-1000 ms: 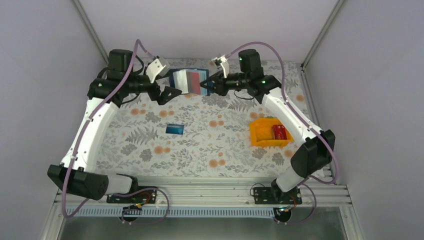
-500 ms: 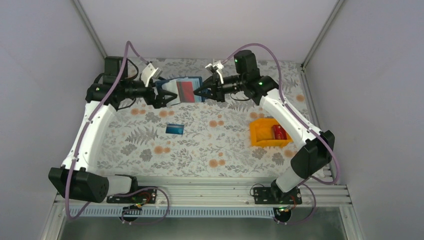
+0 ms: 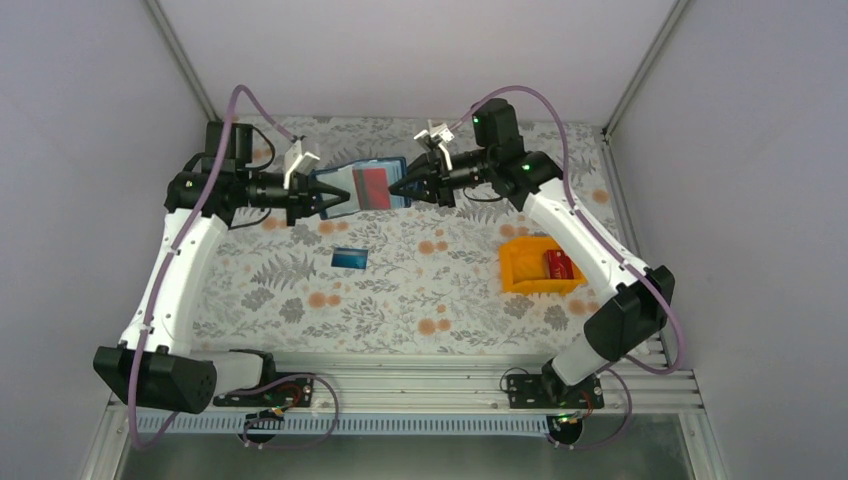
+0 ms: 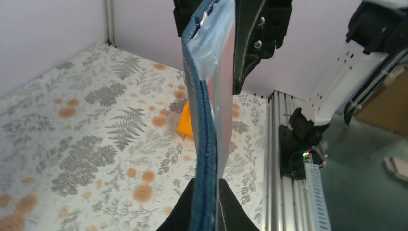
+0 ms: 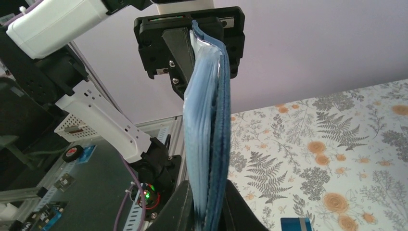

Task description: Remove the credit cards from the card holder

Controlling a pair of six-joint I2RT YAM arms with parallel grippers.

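Top external view: the flat rectangular blue card holder (image 3: 362, 186) hangs above the far middle of the floral-patterned bench (image 3: 420, 290), stretched between the two arms. The left gripper (image 3: 330, 197) is clenched on its left edge and the right gripper (image 3: 403, 186) on its right edge. Each wrist view shows the holder edge-on, pinched between the fingers and partly hiding the opposite gripper behind it. A red plastic card (image 3: 372, 183) sits in the holder's upturned inner face. A small blue rectangular card (image 3: 350, 258) lies flat on the bench, nearer the arm bases and well apart from the holder. To the right stands an orange plastic bin (image 3: 512, 265) holding a red item (image 3: 558, 265), possibly another card.
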